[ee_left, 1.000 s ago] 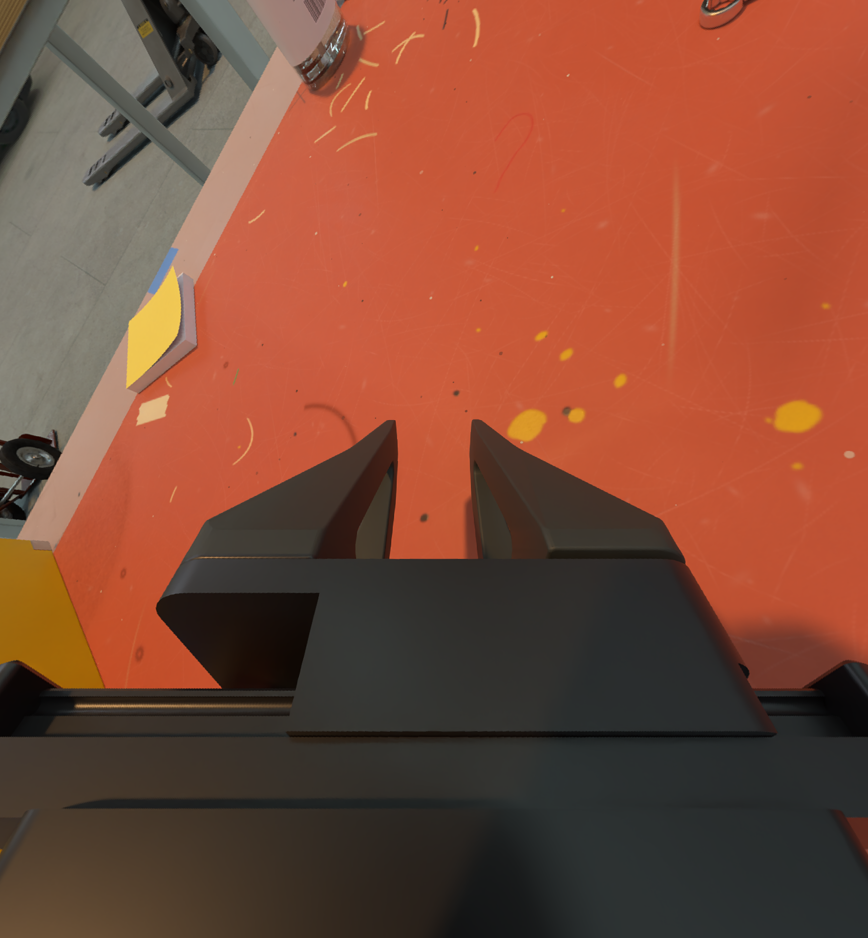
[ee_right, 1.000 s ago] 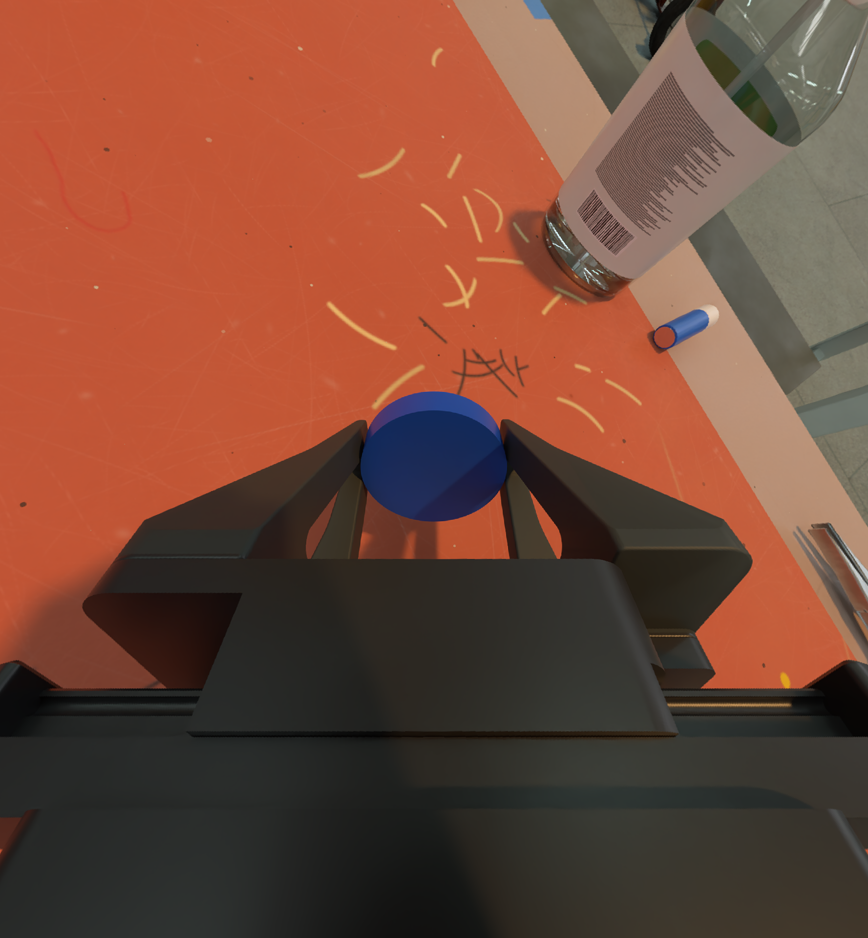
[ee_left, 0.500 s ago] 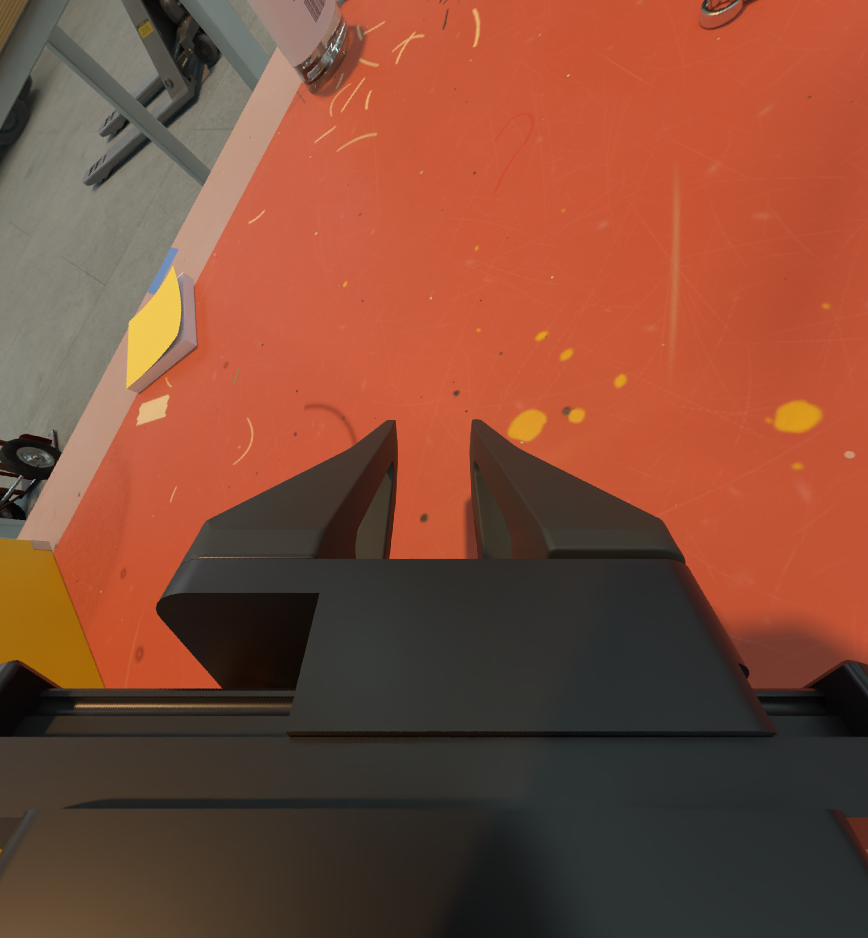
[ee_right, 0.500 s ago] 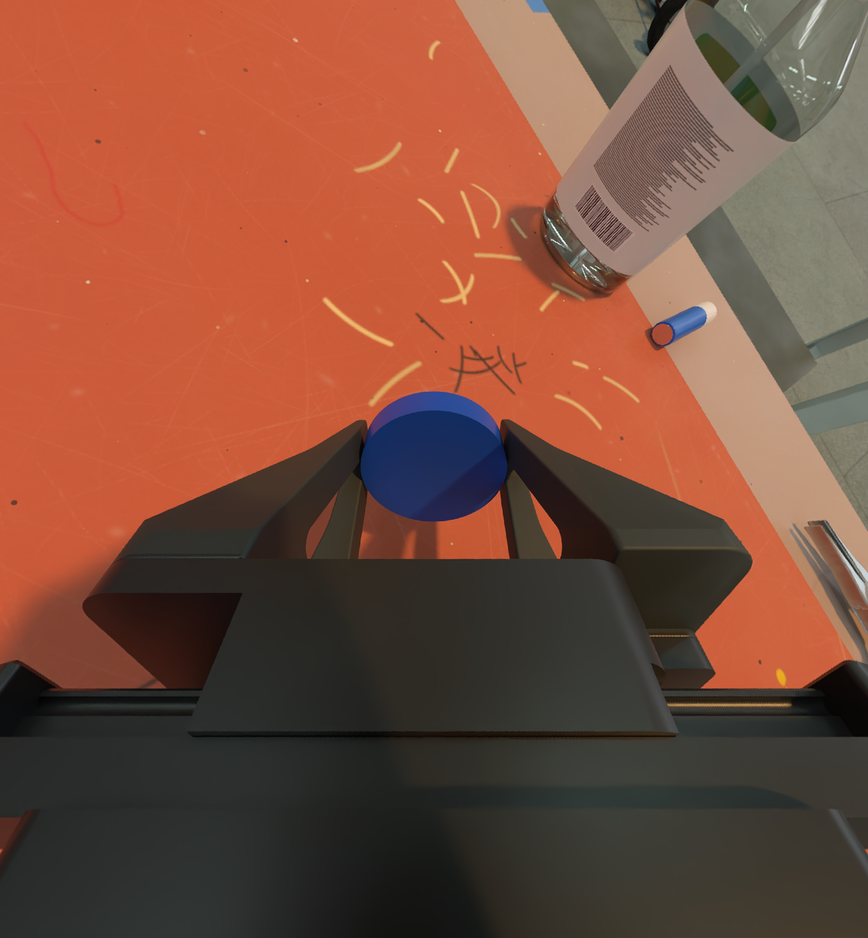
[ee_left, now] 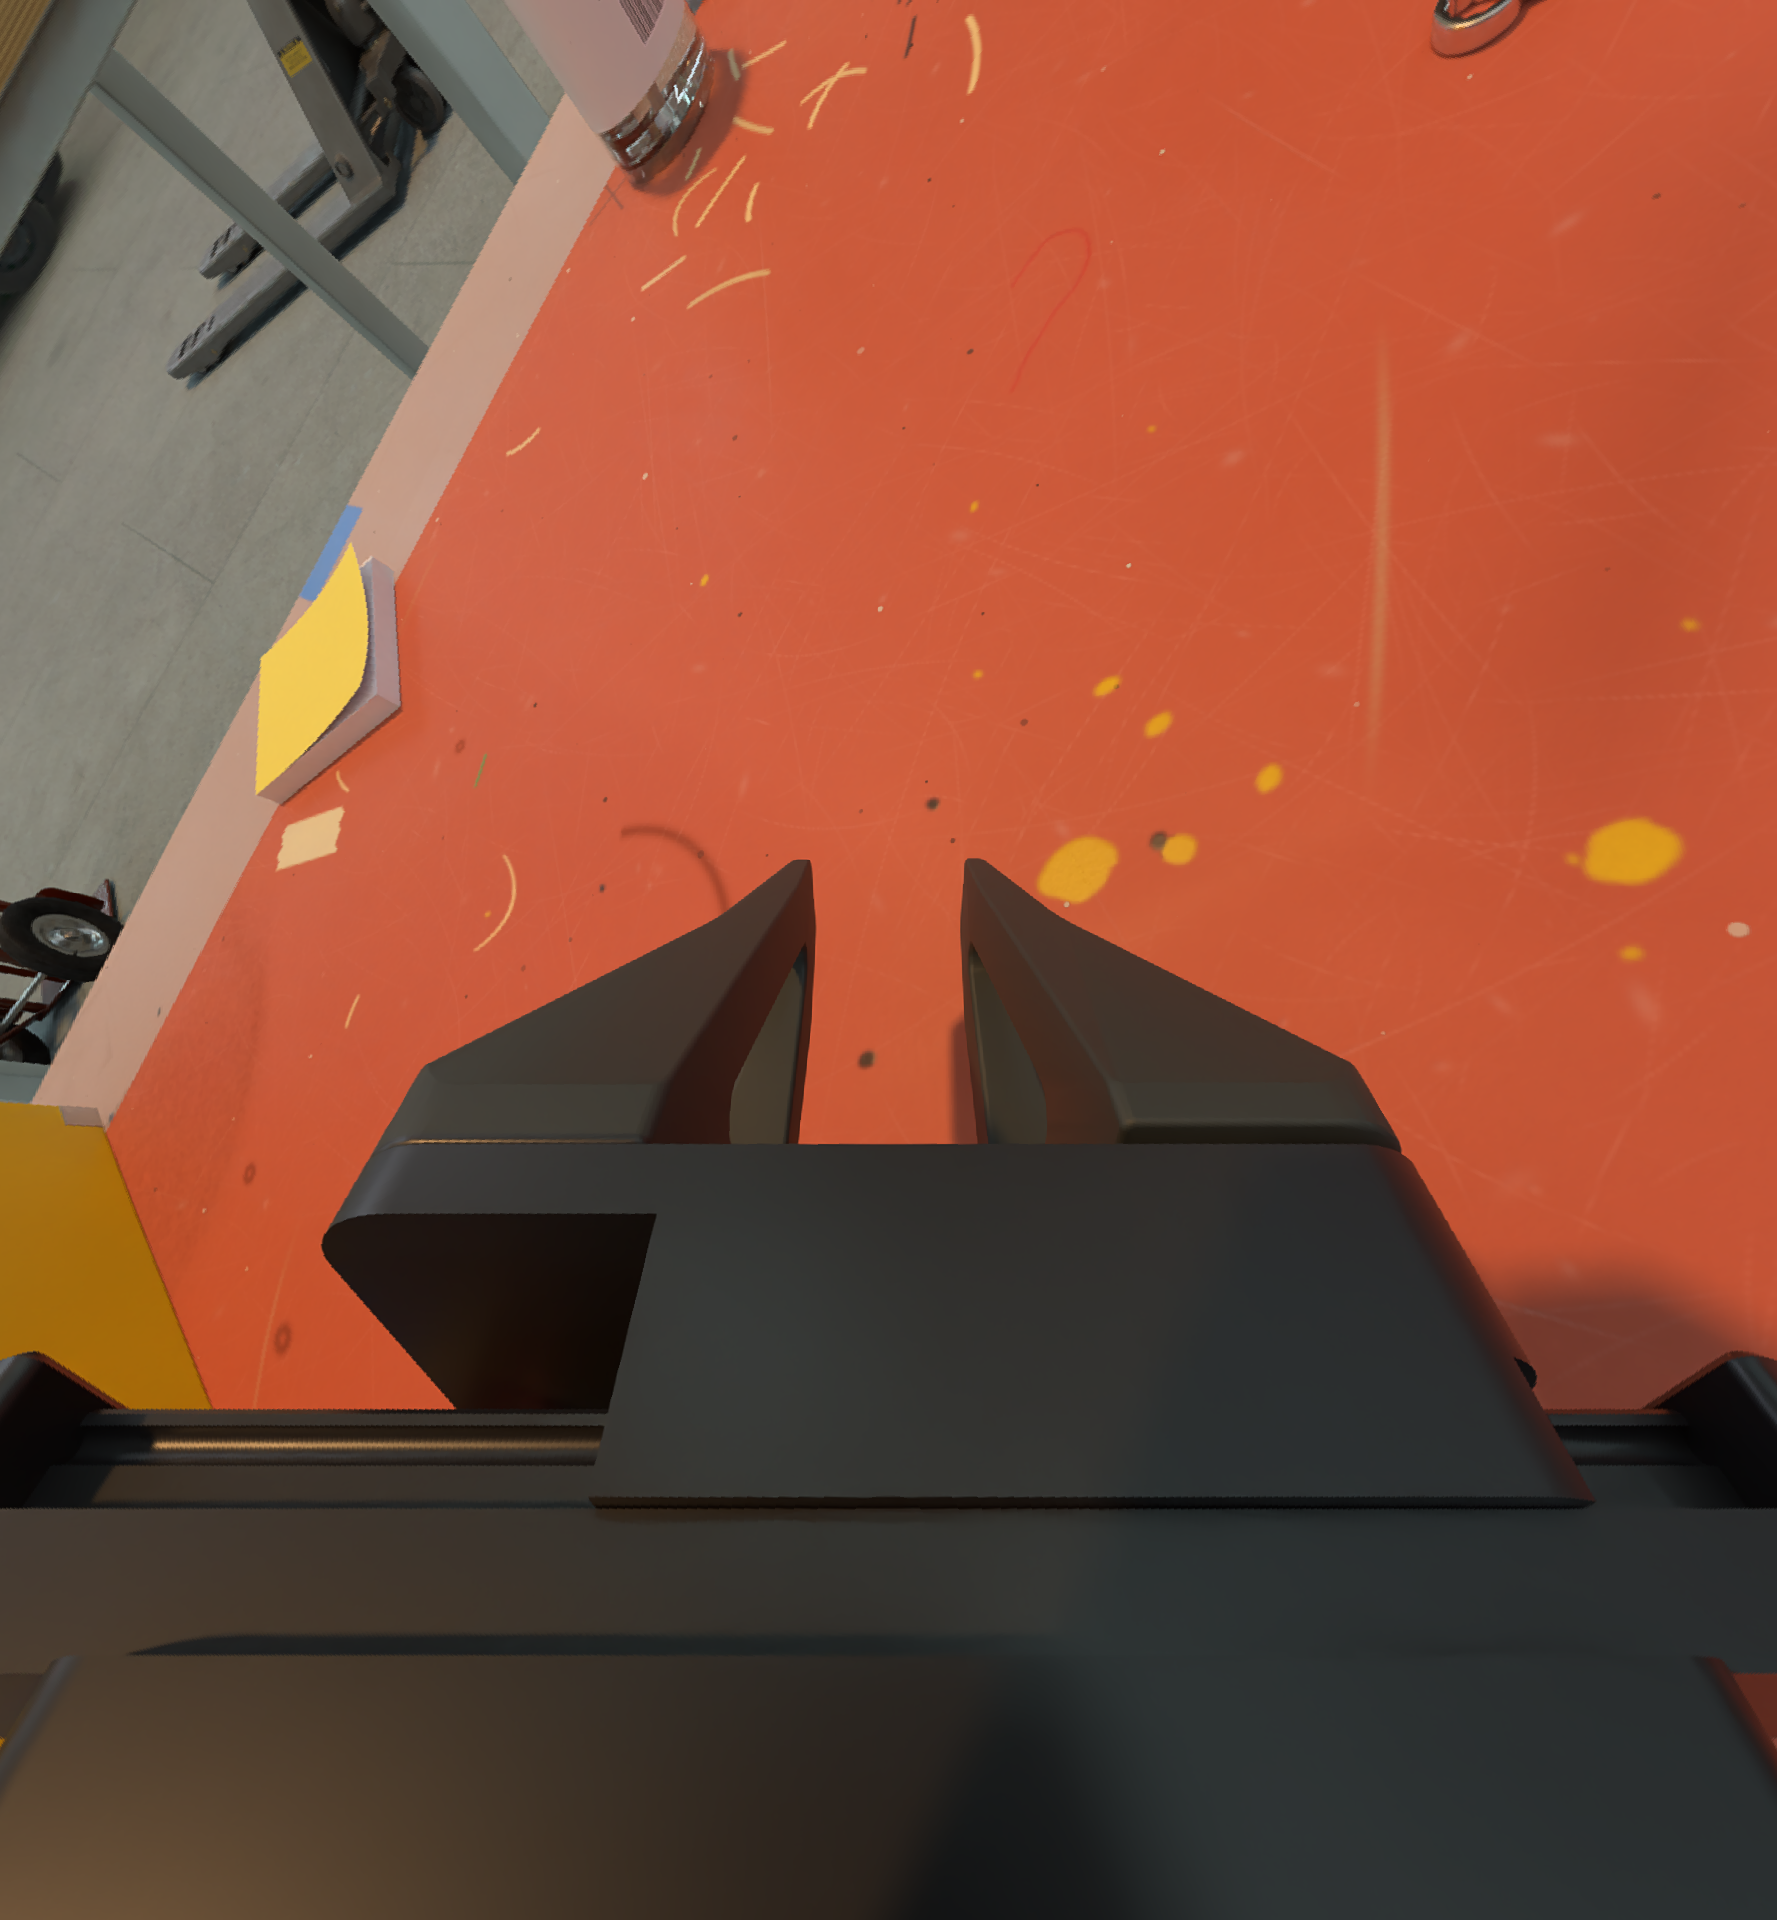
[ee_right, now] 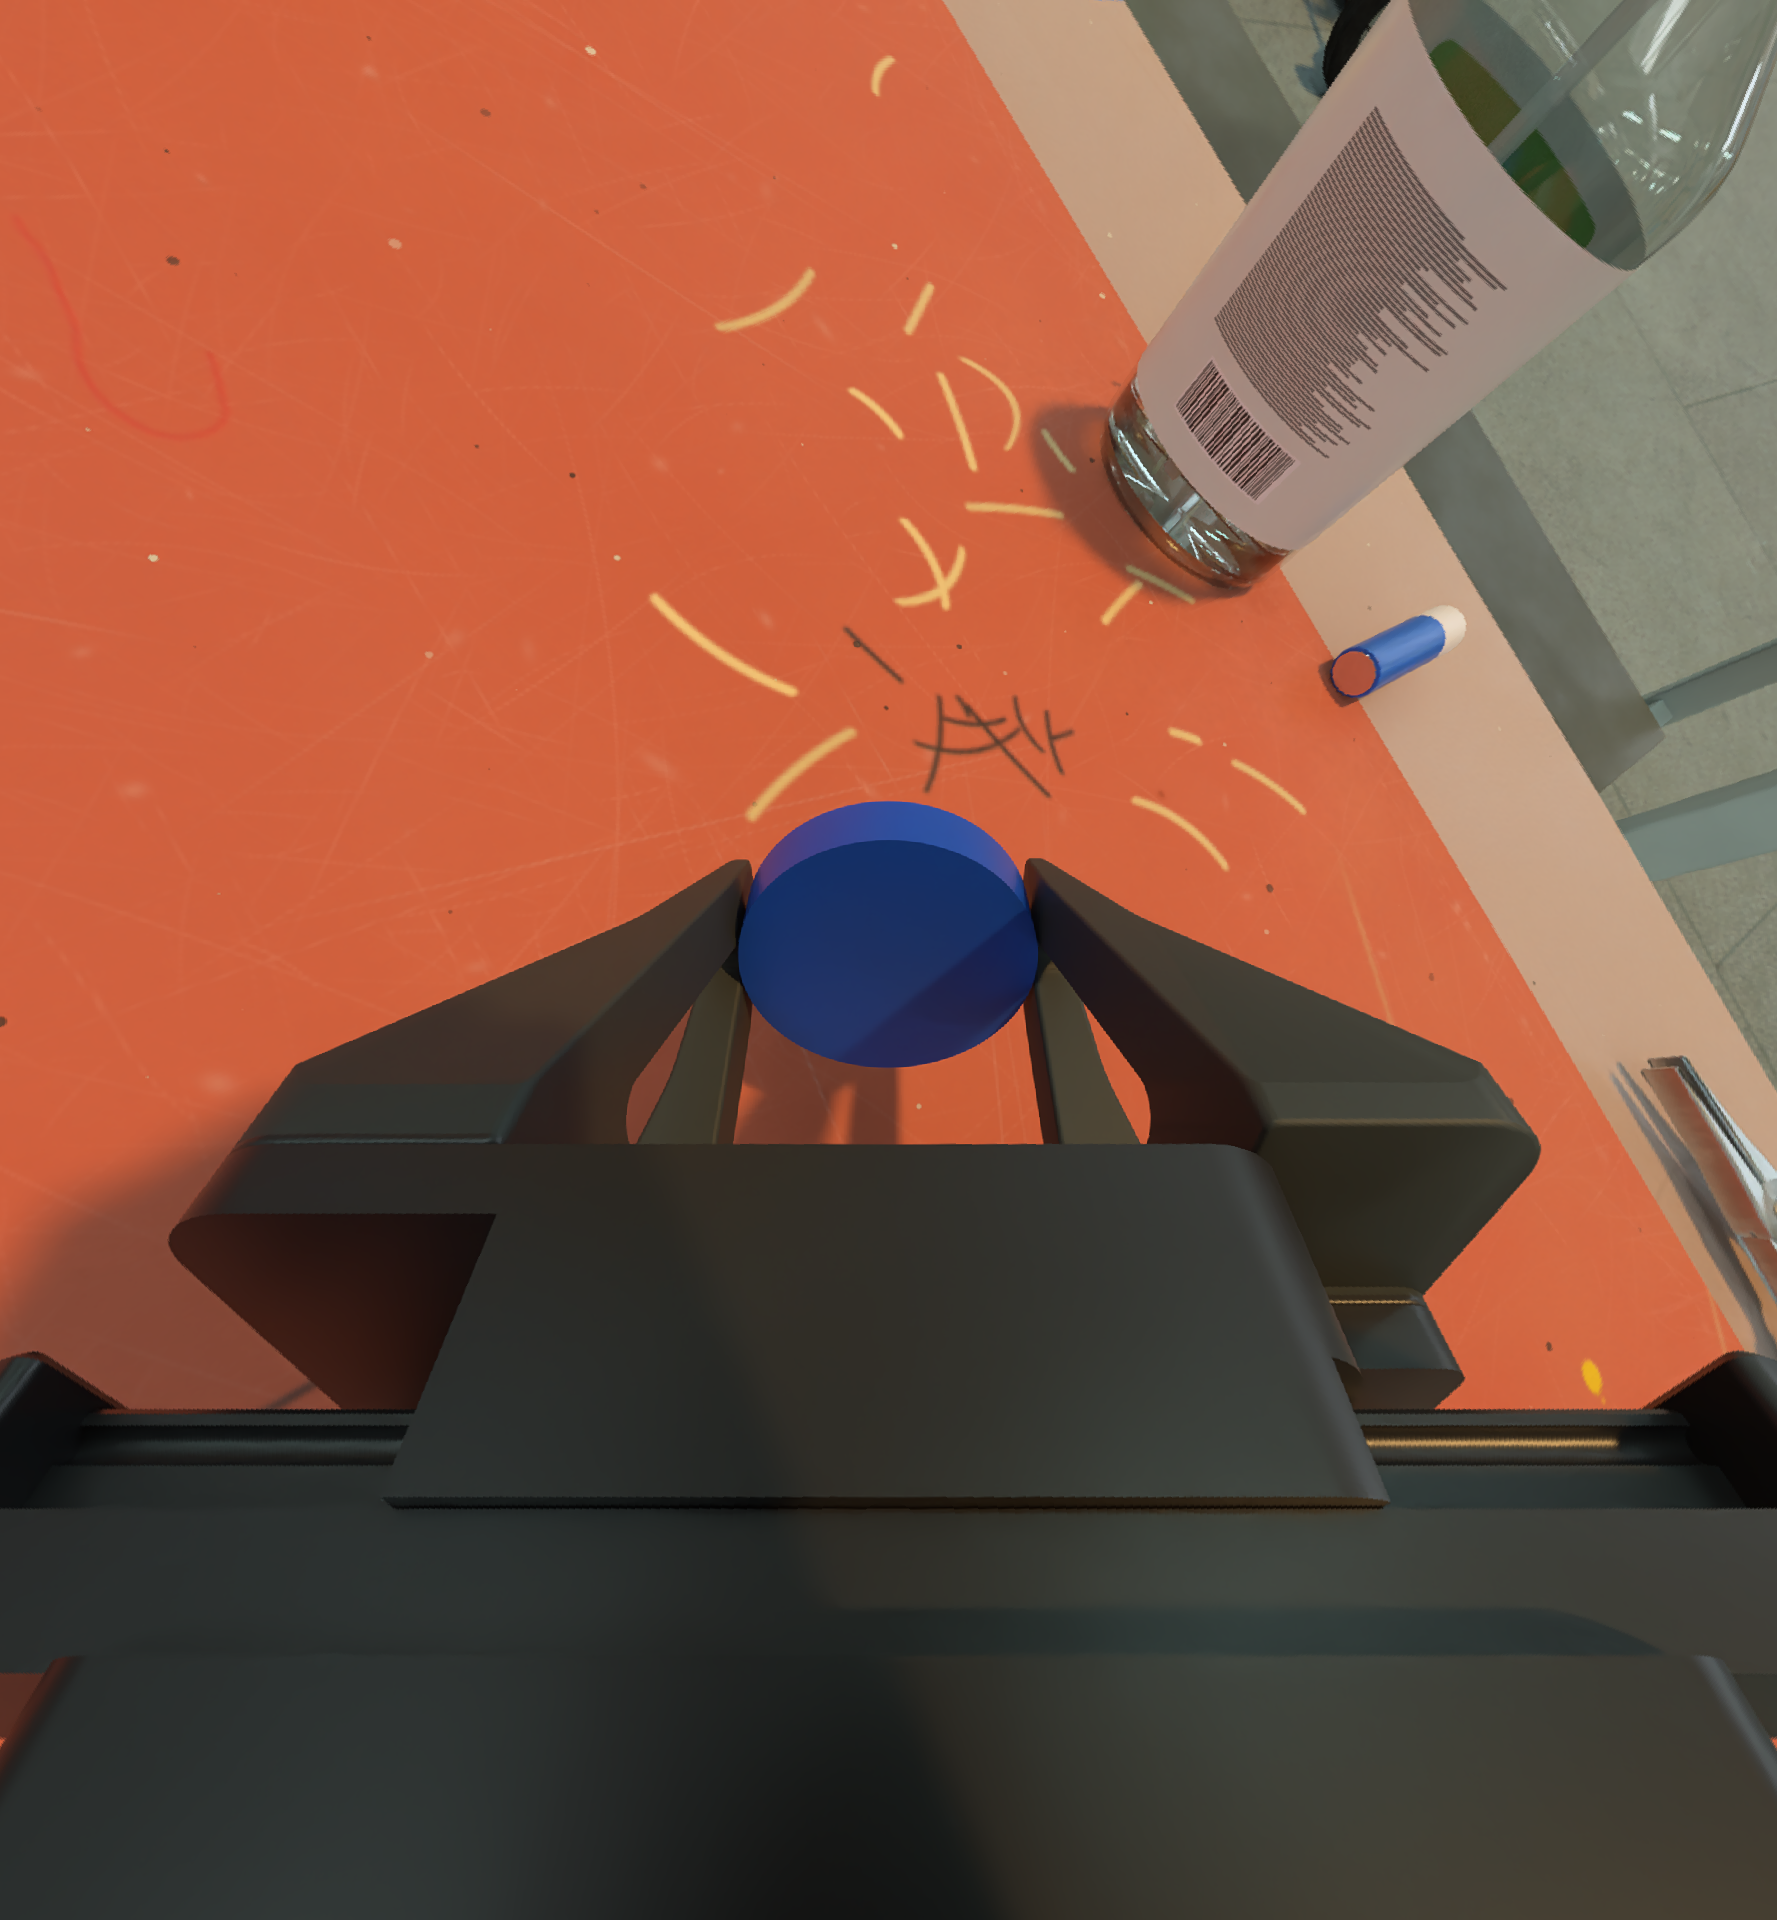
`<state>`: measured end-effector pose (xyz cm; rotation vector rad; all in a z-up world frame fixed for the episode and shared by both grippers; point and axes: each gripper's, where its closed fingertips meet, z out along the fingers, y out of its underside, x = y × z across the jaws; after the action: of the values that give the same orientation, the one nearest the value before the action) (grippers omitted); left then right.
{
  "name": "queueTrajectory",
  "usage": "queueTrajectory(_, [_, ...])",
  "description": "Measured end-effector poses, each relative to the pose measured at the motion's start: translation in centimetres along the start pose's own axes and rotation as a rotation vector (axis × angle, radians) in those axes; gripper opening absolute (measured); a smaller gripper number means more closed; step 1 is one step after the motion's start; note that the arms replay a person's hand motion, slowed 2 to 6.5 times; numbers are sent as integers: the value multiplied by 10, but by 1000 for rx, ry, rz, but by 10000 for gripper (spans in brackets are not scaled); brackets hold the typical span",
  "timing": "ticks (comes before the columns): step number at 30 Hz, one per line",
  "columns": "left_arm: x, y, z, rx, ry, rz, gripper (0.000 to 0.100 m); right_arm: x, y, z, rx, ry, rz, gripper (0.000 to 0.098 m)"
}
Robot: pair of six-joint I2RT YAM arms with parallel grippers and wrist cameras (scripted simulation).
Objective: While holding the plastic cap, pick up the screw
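My right gripper is shut on the blue plastic cap, a round disc held by its edges between the fingertips, above the orange table. My left gripper is empty, its fingers a narrow gap apart above bare orange table. A small shiny metal object lies at the far top edge of the left wrist view; I cannot tell whether it is the screw. No screw shows in the right wrist view.
A clear labelled bottle stands near the table edge; it also shows in the left wrist view. A small blue cylinder and metal pliers lie on the pale edge strip. A yellow notepad lies at the left edge.
The right gripper has drifted slightly with the cap still held; the table marks shifted a little left in its view. The left gripper has not moved.
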<state>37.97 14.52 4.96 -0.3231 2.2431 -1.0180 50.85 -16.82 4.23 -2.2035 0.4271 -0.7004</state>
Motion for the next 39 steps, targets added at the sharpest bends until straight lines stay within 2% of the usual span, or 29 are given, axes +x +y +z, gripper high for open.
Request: queueTrajectory(39, [1, 0, 0, 4, 7, -2, 241, 1, 4, 1, -12, 5, -1, 428])
